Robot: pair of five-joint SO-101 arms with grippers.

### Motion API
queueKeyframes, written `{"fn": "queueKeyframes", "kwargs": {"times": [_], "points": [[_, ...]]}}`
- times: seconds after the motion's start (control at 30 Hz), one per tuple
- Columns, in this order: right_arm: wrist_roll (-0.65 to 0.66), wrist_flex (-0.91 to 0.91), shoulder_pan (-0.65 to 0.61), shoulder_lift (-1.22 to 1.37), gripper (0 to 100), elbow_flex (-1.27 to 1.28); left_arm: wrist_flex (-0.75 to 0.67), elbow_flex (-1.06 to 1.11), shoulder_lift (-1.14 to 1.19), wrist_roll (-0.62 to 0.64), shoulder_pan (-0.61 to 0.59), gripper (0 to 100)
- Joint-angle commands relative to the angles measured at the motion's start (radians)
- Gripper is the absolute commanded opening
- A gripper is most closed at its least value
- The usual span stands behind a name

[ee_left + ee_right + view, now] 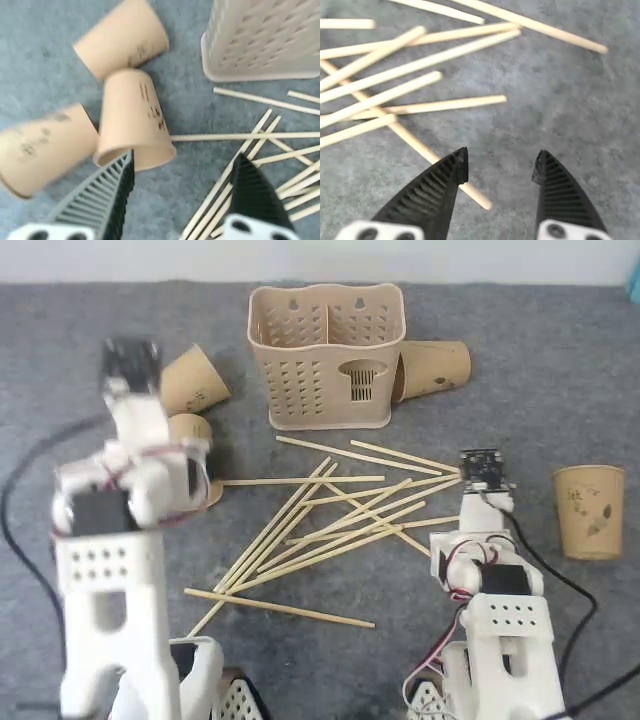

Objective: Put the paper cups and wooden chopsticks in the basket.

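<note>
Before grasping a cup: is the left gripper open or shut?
Open: the left gripper has its fingers wide apart, gripping nothing.

High camera: we look steeply down over the grey carpeted desk (560, 370) from behind both arms. Wrist cameras: we peer close past left claw (185, 155) and right claw (503, 150). All share the pale wooden chopsticks (300, 480).

Tan cups (590, 510), beige slotted basket (325, 360), grey mat (560, 390)
</note>
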Motion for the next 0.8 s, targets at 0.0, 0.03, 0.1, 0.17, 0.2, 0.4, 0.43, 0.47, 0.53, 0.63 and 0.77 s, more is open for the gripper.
{"fn": "queueKeyframes", "kwargs": {"times": [0.0,0.03,0.1,0.17,0.2,0.4,0.43,0.47,0.53,0.63,0.77], "points": [[-0.009,0.077,0.102,0.002,22.6,-0.133,-0.153,0.318,-0.207,-0.031,-0.006,30],[-0.008,0.122,0.134,0.002,22.6,-0.178,-0.186,0.367,-0.241,-0.031,-0.006,30],[-0.005,0.217,0.189,0.002,22.5,-0.284,-0.27,0.476,-0.292,-0.025,-0.008,30],[0.051,0.309,0.239,0.002,21.1,-0.4,-0.377,0.613,-0.333,0.025,-0.008,30],[0.083,0.351,0.263,0.004,18.4,-0.463,-0.446,0.69,-0.347,0.054,-0.005,30],[0.229,0.479,0.437,0.03,4.1,-0.776,-0.493,0.78,-0.422,0.081,0.018,24],[0.249,0.483,0.469,0.058,4.3,-0.816,-0.488,0.782,-0.43,0.075,0.032,20],[0.258,0.483,0.499,0.096,4.3,-0.855,-0.488,0.785,-0.431,0.075,0.037,15],[0.265,0.481,0.549,0.202,4.3,-0.934,-0.489,0.785,-0.433,0.075,0.04,5],[0.265,0.496,0.596,0.412,4.3,-1.08,-0.489,0.785,-0.431,0.074,0.041,2],[0.259,0.585,0.61,0.728,4.3,-1.367,-0.491,0.785,-0.43,0.026,0.041,1]]}}
